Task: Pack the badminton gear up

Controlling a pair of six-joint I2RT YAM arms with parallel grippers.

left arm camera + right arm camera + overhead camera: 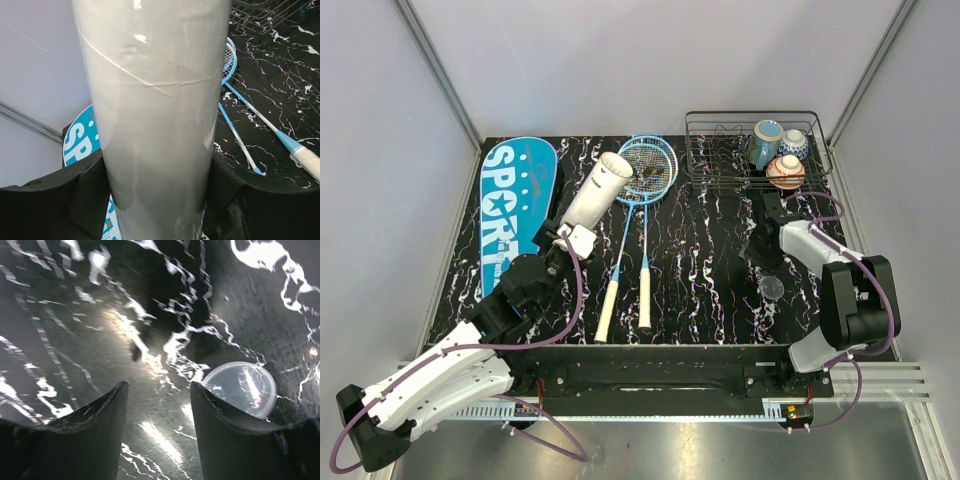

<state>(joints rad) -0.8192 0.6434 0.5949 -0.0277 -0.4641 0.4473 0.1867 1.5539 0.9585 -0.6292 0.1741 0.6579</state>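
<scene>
My left gripper (570, 240) is shut on the lower end of a long white tube (598, 190), which slants up toward the racket heads with its open mouth on top. In the left wrist view the tube (155, 90) fills the gap between both black fingers (60, 195). Two blue-framed rackets (645, 170) lie side by side mid-table, white handles (644, 298) toward me. The teal SPORT bag (515, 205) lies flat at the left. My right gripper (765, 250) hovers low over the bare marble top, open, nothing between its fingers (100, 415).
A clear round lid (772, 288) lies on the table, just right of my right gripper's fingers; it shows as the lid (247, 387) in the right wrist view. A black wire rack (720, 165) at the back right holds three ceramic cups (785, 170).
</scene>
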